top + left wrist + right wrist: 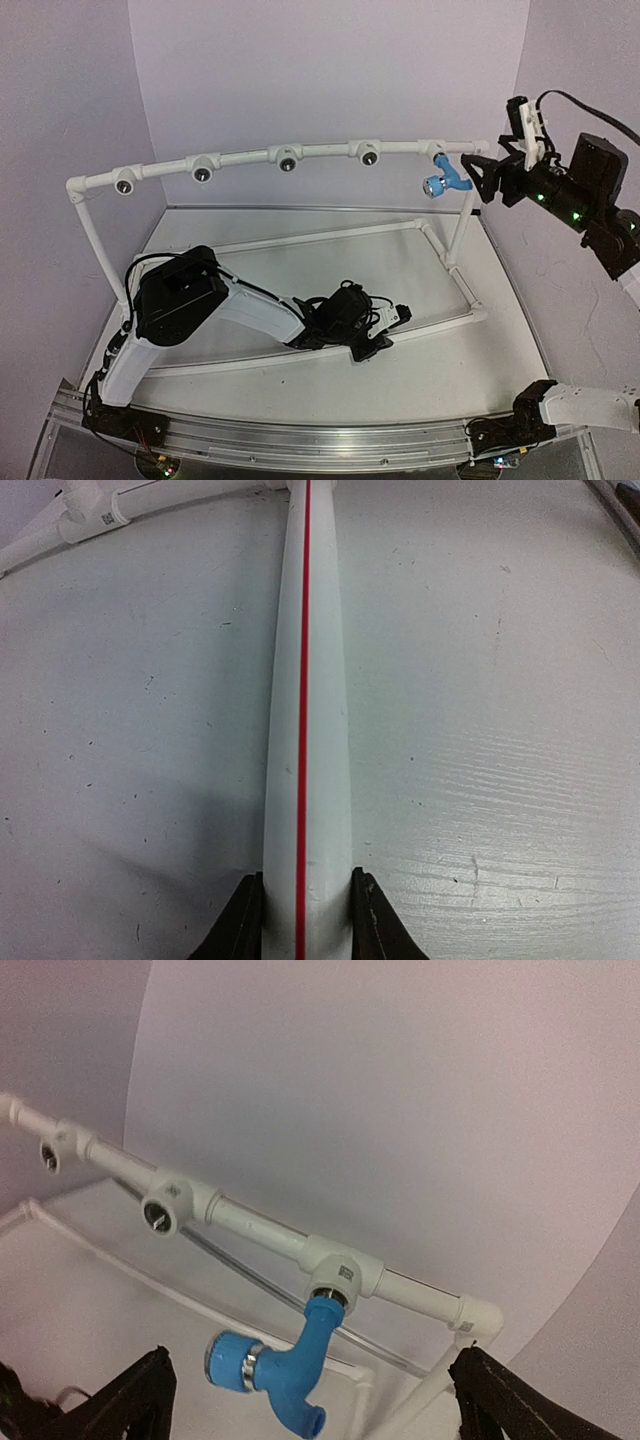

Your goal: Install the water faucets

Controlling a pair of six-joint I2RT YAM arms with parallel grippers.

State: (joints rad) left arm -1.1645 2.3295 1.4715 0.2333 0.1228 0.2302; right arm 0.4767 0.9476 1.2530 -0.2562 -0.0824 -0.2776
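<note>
Faucet [290, 1365] in tee [335, 1275], left claw [305, 908] clamping pipe [305, 730]

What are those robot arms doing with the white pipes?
The left gripper is clamped on a bottom pipe of the frame. The right gripper hangs open beside the blue faucet, which is plugged into the end tee of the top rail. The other four tees have none.

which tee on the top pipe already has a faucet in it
The tee at the right end of the rail: the blue faucet hangs from it, while the other four show bare dark openings.
</note>
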